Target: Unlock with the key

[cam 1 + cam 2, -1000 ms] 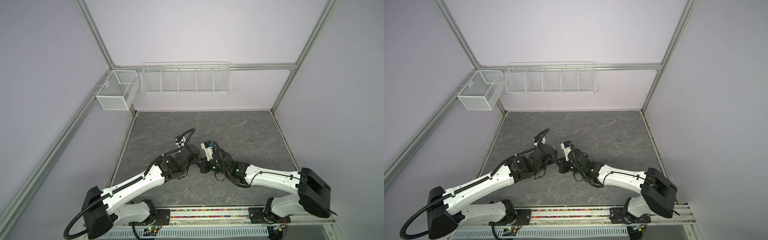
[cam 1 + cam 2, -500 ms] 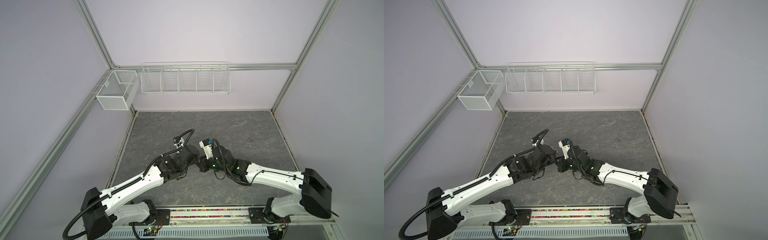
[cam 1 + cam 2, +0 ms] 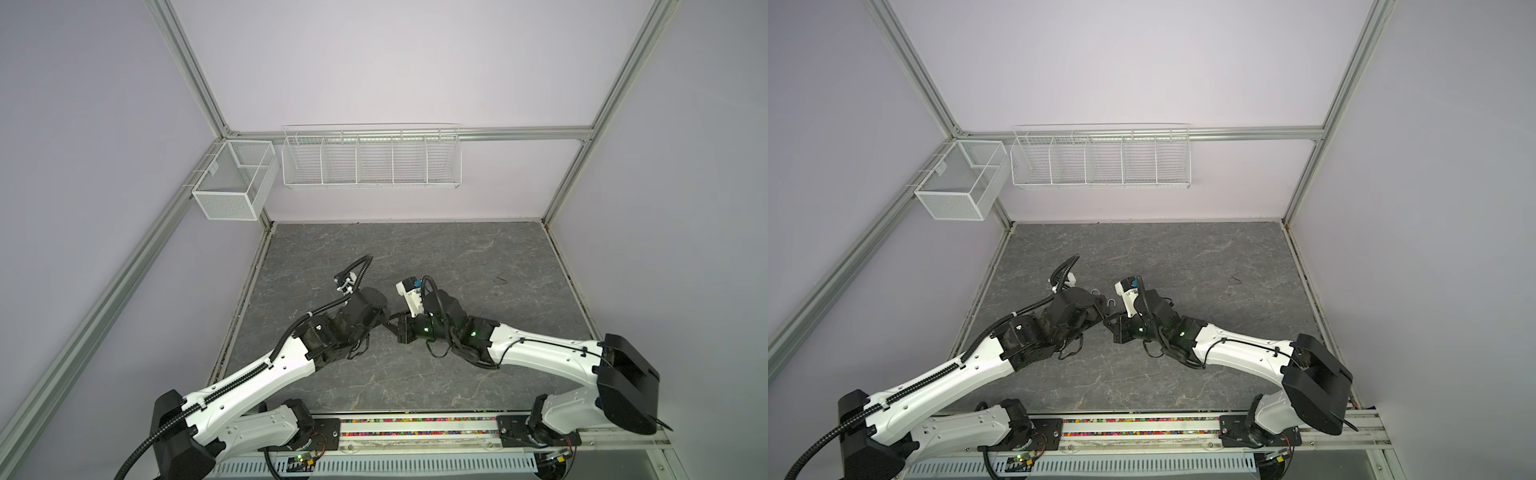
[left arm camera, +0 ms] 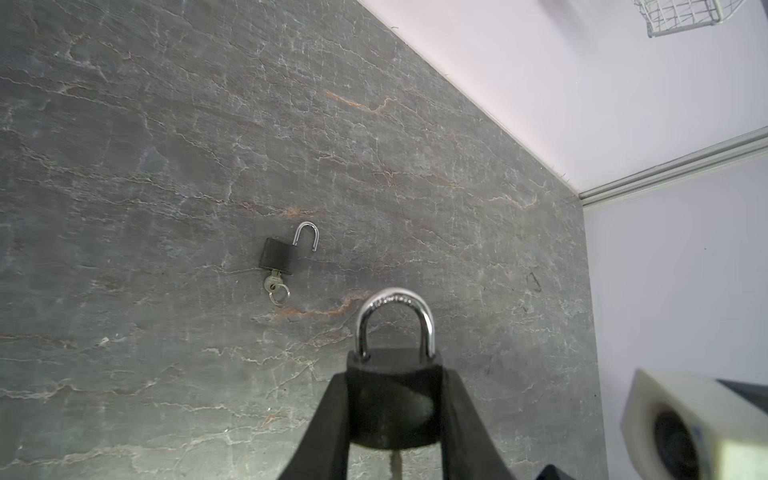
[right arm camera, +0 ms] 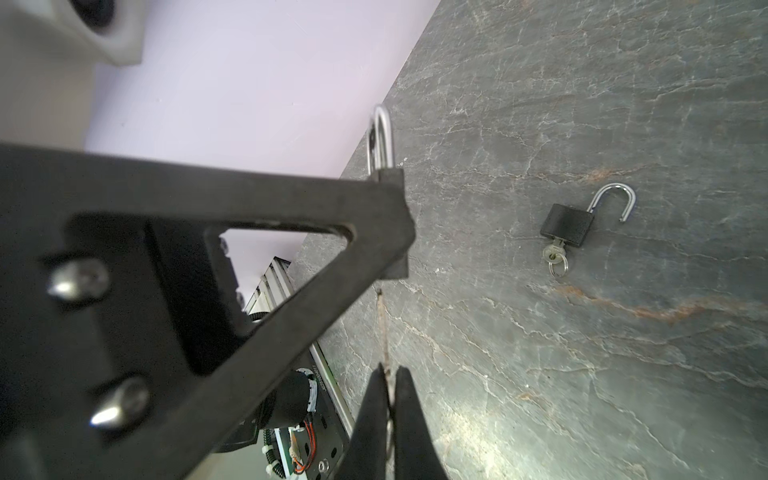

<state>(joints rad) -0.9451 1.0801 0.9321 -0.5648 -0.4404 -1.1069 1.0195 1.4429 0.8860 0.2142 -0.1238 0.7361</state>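
Pinching the key (image 5: 384,328), the right gripper (image 5: 389,374) aims it at the underside of the padlock (image 4: 392,365) clamped in the left gripper (image 4: 395,399) near the centre of both top views; its shackle (image 4: 395,299) is shut, so the turning seems left to do.

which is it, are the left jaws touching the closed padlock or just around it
Touching. In the left wrist view the left gripper has its jaws pressed flush against both sides of the closed padlock, with no gap.

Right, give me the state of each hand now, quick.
Left hand: closed on the black padlock, gripping its body.
Right hand: closed on the key, whose blade points at that padlock's underside.
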